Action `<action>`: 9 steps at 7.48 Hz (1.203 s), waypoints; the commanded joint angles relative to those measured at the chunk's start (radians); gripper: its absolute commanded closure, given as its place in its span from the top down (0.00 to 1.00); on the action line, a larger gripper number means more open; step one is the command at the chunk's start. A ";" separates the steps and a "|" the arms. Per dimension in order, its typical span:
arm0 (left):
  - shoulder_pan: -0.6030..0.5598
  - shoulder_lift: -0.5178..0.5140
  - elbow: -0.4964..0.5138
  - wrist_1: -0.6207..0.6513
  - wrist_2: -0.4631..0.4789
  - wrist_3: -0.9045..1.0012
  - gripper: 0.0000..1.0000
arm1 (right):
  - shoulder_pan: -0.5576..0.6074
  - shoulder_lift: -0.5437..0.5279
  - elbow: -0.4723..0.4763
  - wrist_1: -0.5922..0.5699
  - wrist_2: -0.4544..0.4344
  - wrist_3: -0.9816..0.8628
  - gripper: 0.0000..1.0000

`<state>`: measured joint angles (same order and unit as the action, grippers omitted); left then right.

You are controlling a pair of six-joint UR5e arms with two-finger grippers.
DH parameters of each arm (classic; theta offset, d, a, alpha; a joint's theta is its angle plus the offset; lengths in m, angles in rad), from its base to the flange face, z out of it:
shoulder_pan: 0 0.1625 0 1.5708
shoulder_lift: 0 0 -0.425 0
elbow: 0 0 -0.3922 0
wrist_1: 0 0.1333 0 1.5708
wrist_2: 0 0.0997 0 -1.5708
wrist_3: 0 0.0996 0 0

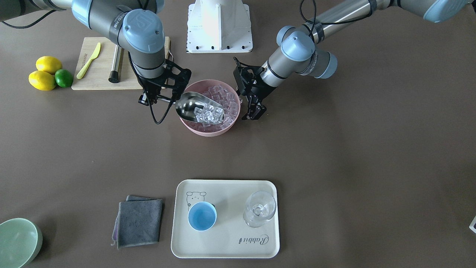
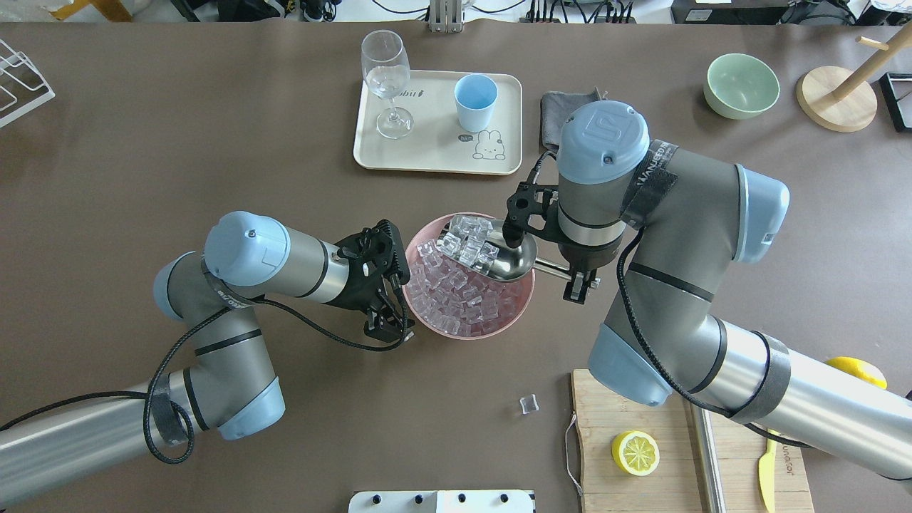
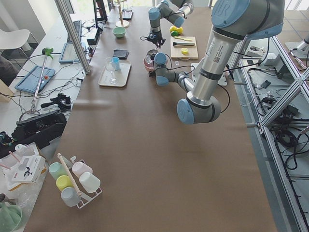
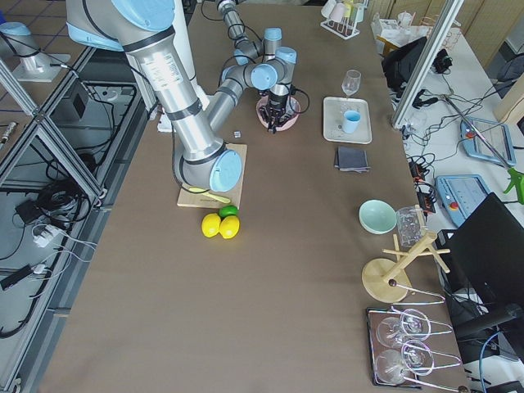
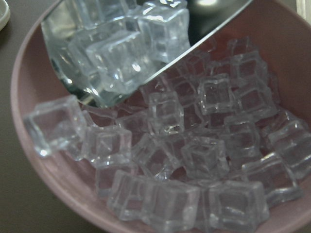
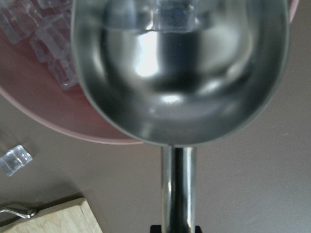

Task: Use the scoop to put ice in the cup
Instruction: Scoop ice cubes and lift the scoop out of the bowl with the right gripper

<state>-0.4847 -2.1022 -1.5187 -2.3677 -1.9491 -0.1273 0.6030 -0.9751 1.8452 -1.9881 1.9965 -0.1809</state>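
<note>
My right gripper (image 2: pixel 574 279) is shut on the short handle of the steel scoop (image 2: pixel 509 260). The scoop is held over the pink bowl (image 2: pixel 456 332), tilted, with several cubes of ice (image 2: pixel 470 242) at its mouth. The bowl holds a heap of ice (image 2: pixel 459 296). In the front view the loaded scoop (image 1: pixel 191 106) hangs over the bowl (image 1: pixel 208 132). The right wrist view shows ice at the far end of the scoop's trough (image 6: pixel 180 73). My left gripper (image 2: pixel 399 285) is open and empty beside the bowl's rim. The light-blue cup (image 2: pixel 475 92) stands empty on a cream tray (image 2: pixel 427 160).
A stemmed glass (image 2: pixel 386 71) stands on the tray beside the cup. One stray ice cube (image 2: pixel 528 405) lies on the table near a wooden board (image 2: pixel 605 420) with a lemon half (image 2: pixel 635 452). A grey cloth (image 1: pixel 138 221) and a green bowl (image 2: pixel 741 85) are by the tray.
</note>
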 commanded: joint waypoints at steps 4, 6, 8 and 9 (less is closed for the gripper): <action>-0.005 0.025 -0.009 -0.011 -0.008 0.000 0.98 | 0.105 -0.080 0.057 0.126 0.118 0.032 0.00; -0.009 0.047 -0.034 -0.013 -0.010 0.000 0.98 | 0.191 -0.082 0.042 0.115 0.149 0.095 0.00; -0.024 0.105 -0.128 0.059 -0.043 -0.002 0.98 | 0.282 -0.054 -0.038 0.097 0.197 0.150 0.00; -0.055 0.114 -0.132 0.064 -0.098 -0.002 0.98 | 0.302 -0.015 -0.100 0.091 0.188 0.149 0.00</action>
<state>-0.5048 -2.0174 -1.6155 -2.3370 -1.9788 -0.1296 0.8522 -1.0394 1.8355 -1.8827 2.1791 -0.0453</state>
